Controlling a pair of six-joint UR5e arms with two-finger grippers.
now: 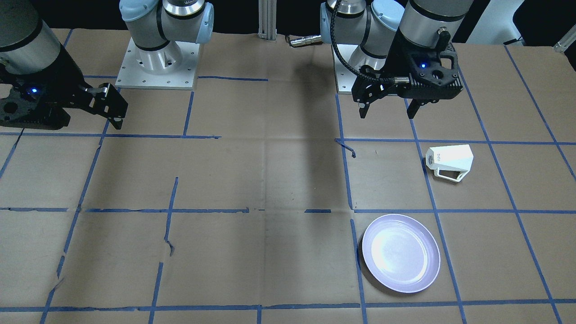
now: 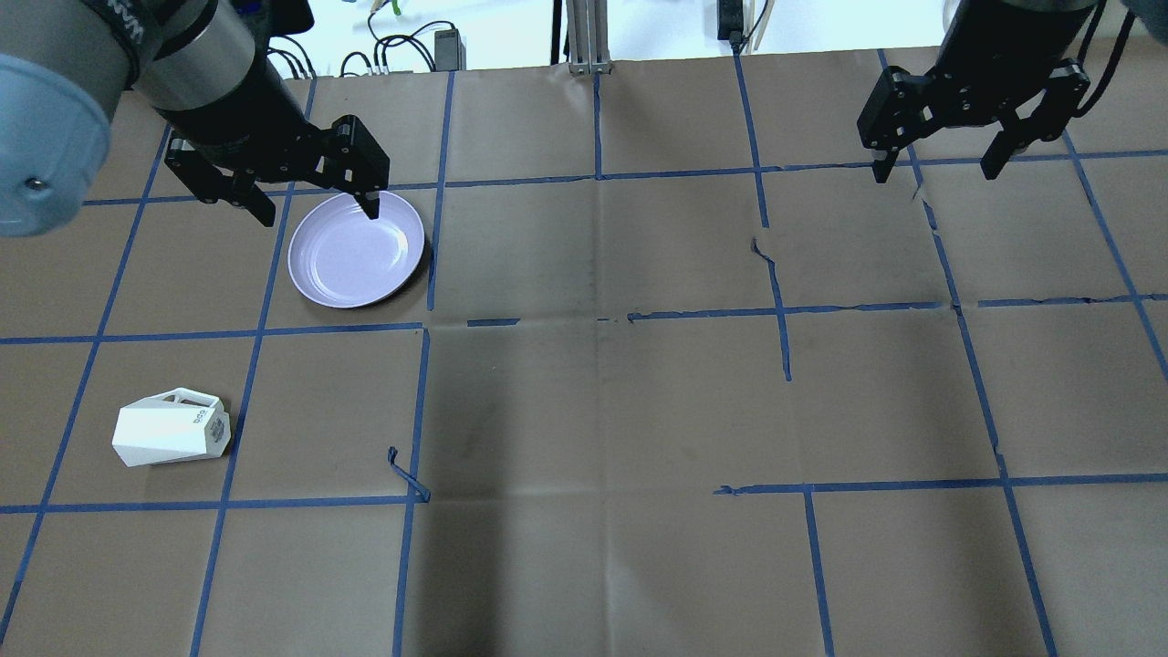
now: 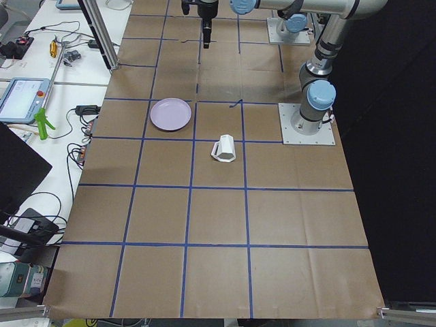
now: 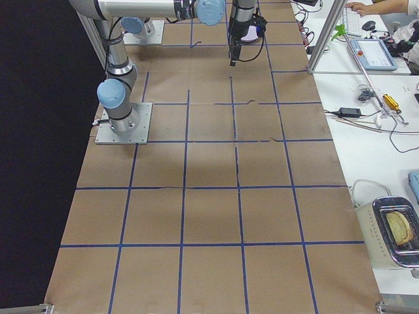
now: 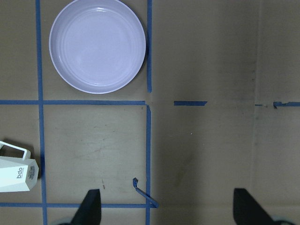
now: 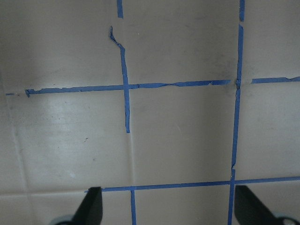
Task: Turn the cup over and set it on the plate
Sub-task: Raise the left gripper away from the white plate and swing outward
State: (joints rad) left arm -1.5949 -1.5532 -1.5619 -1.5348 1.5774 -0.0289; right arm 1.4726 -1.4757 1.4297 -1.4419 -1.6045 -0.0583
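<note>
The white faceted cup (image 1: pixel 449 161) lies on its side on the brown paper, handle toward the plate and logo end toward the table's middle. It also shows in the overhead view (image 2: pixel 172 429), the exterior left view (image 3: pixel 224 148) and at the left edge of the left wrist view (image 5: pixel 16 173). The pale lavender plate (image 1: pixel 400 253) (image 2: pixel 356 249) (image 5: pixel 97 45) lies empty one grid square beyond it. My left gripper (image 1: pixel 386 112) (image 2: pixel 318 214) (image 5: pixel 168 208) hangs open and empty, raised well above the table, touching neither. My right gripper (image 2: pixel 933 172) (image 6: pixel 166 208) is open and empty over the far right side.
Blue tape lines grid the paper-covered table. A loose curl of tape (image 2: pixel 406 474) (image 5: pixel 143 190) sticks up right of the cup. The arm bases (image 1: pixel 157 63) stand at the robot's edge. An aluminium post (image 2: pixel 584 36) stands at the far edge. Benches with cables line the table's far edge.
</note>
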